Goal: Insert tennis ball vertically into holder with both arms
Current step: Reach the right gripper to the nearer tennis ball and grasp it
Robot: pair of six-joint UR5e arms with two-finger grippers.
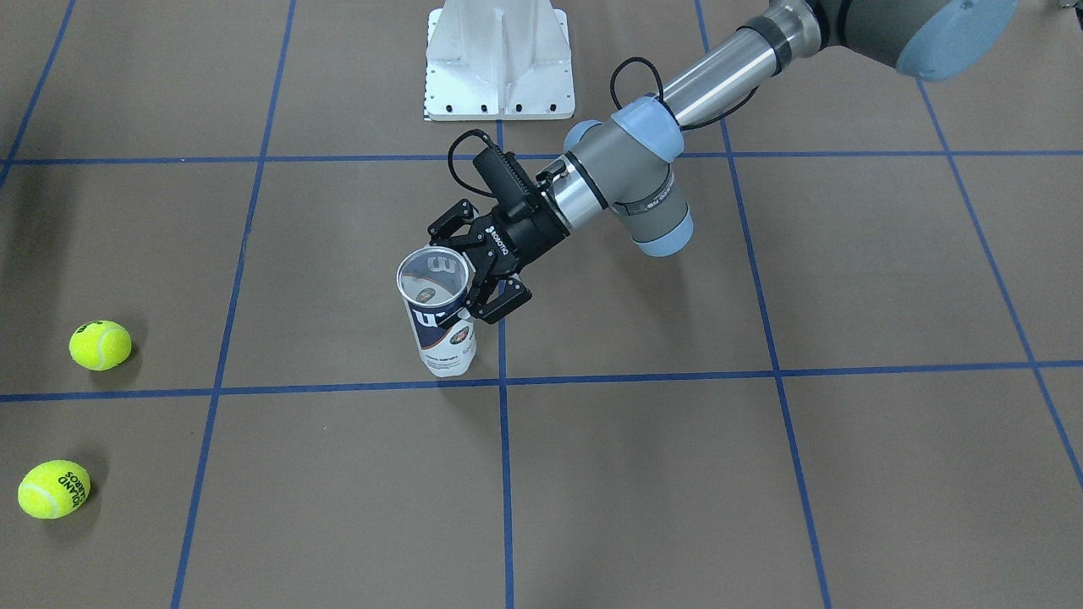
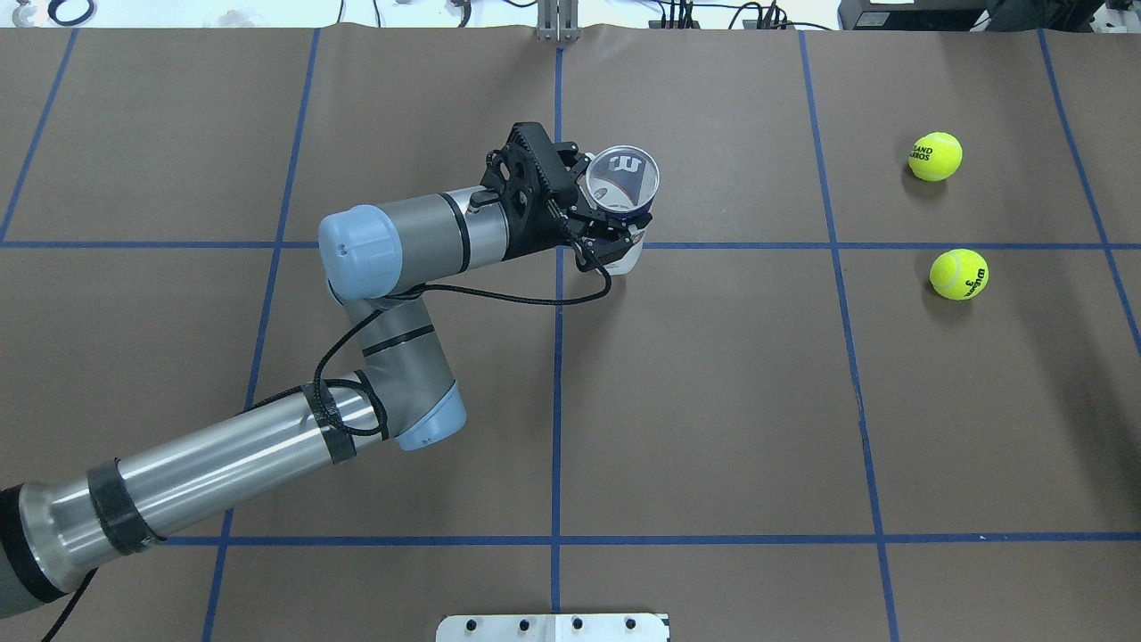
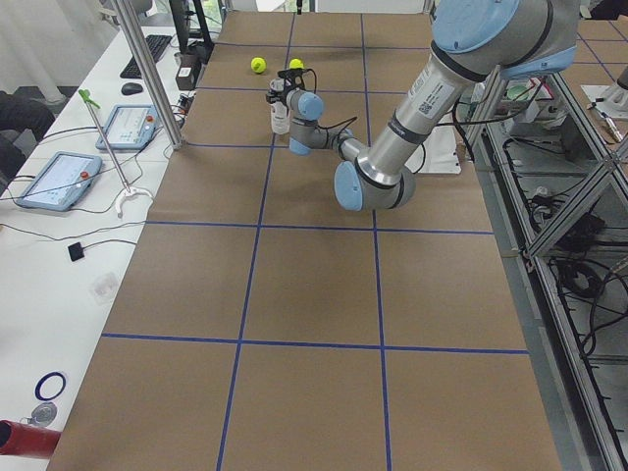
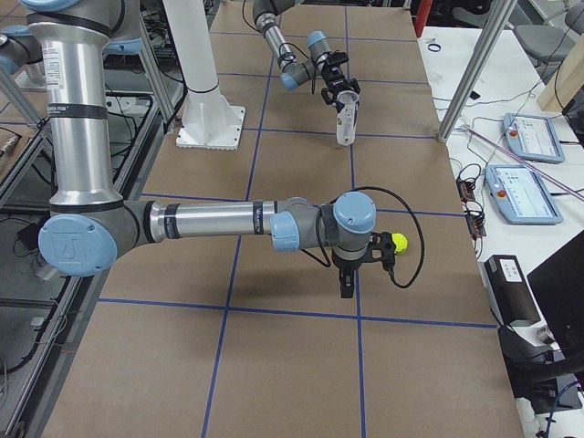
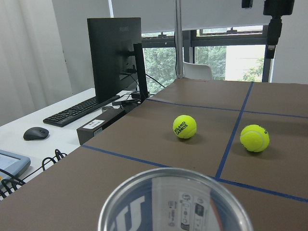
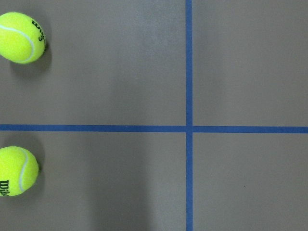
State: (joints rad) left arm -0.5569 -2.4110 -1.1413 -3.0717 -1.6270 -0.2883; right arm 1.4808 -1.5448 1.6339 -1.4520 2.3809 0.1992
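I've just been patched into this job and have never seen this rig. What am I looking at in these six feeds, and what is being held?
This is a robot with two jointed arms at a brown table marked with blue tape. Two feeds look down on the table, one from behind the robot and one facing it. Two look along the table from its ends, and two are cameras on the wrists. The left gripper is closed around the holder, a clear tennis-ball can that stands upright with its mouth open and no ball inside. Two tennis balls lie loose on the robot's right side. The right gripper hangs above the table near them. It is open.
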